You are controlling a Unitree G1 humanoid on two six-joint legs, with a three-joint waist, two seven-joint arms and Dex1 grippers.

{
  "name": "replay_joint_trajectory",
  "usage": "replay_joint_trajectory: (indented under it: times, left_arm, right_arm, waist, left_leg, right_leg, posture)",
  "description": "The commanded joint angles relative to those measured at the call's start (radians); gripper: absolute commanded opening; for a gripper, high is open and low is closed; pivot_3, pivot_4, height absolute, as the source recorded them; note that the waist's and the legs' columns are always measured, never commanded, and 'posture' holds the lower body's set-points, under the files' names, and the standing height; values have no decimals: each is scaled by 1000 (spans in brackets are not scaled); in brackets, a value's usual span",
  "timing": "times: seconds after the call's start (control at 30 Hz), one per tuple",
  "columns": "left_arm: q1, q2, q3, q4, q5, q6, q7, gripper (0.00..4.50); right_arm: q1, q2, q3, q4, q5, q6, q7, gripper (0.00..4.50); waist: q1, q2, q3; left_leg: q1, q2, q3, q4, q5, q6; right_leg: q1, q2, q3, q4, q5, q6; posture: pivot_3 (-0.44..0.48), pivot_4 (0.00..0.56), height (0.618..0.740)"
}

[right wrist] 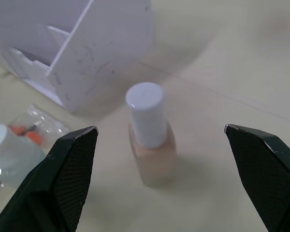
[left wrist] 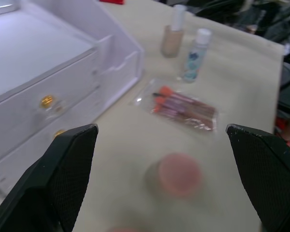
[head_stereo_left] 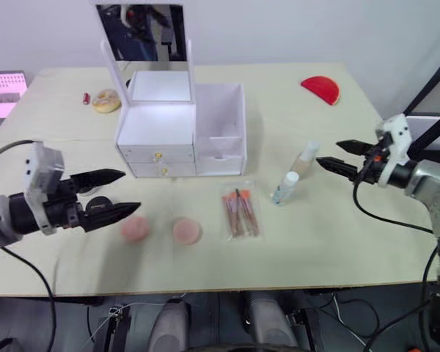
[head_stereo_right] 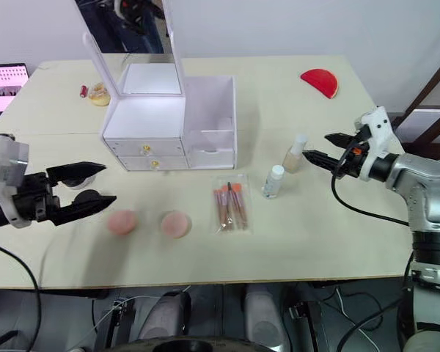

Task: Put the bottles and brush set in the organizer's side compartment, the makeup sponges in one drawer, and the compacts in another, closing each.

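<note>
The white organizer stands mid-table with its mirror lid up, two gold-knobbed drawers shut and its side compartment open on the right. A beige bottle and a small clear bottle stand to its right. The brush set lies in a clear packet in front. Two pink makeup sponges lie front left. My left gripper is open, just left of the sponges, with a dark round thing partly hidden behind it. My right gripper is open, pointing at the beige bottle from the right.
A red half-round object lies at the back right. A ring-shaped yellow object and a small red item sit at the back left. A pink screen stands off the table's left edge.
</note>
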Motion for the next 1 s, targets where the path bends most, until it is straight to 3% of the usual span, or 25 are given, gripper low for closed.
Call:
replay_joint_trajectory:
  times: [0.03,0.3,0.9,0.93,1.0]
  left_arm:
    - [-2,10,-7,-58,-31,14,29,4471]
    - [1,3,-7,-108,-76,32,81,4471]
    - [-21,16,-24,-151,-129,40,142,4471]
    - [-21,17,-24,-151,-130,40,143,4500]
    - [-20,19,-24,-150,-131,38,143,4500]
  right_arm:
    - [-58,16,12,34,-28,-15,-13,4500]
    - [-111,47,30,113,-64,-40,-15,4500]
    - [-131,114,34,121,-75,-60,-20,4500]
    - [-130,116,33,113,-71,-57,-17,3918]
    - [-126,118,32,97,-63,-48,-12,3163]
  waist:
    - [-1,0,0]
    - [-1,0,0]
    - [0,1,0]
    - [-1,1,0]
    - [-1,1,0]
  left_leg:
    - [0,0,0,0,0,0]
    - [0,0,0,0,0,0]
    - [0,0,0,0,0,0]
    - [0,0,0,0,0,0]
    - [0,0,0,0,0,0]
  right_leg:
    - [0,0,0,0,0,0]
    - [0,0,0,0,0,0]
    - [0,0,0,0,0,0]
    - [0,0,0,0,0,0]
    - [0,0,0,0,0,0]
  posture:
    - [0,150,739]
    - [0,150,739]
    - [0,150,739]
    - [0,150,739]
    - [0,150,739]
